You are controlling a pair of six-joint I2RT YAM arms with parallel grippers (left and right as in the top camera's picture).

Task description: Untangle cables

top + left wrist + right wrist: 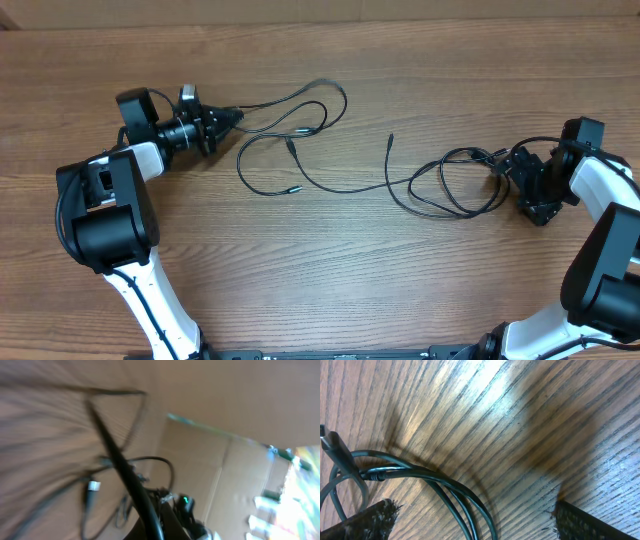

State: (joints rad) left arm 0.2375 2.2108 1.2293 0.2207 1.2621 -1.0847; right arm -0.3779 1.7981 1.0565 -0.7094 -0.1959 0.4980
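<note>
Where they sprawl over the wood-grain table (330, 260), the thin black cables (389, 160) loop loosely between both arms. Closed tight, the left gripper (232, 116) seemingly pinches one strand, though its view is blurred. The right gripper (503, 168) holds its fingers (370, 517) apart, straddling glossy loops.

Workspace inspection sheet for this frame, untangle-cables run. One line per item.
Surface: wood-grain table, no spills seen.
Job's things: cables, thin and black, lying in loose crossing loops from the left gripper across to the right gripper; not yet separated.
Clutter: nothing seen.
Grippers: left gripper shut on a strand of the cables; right gripper open, straddling the loops at its end.
Cables: arm wiring runs along the left arm, apart from the job's cables.
Surroundings: cardboard wall beyond the table; left wrist view is blurred.
</note>
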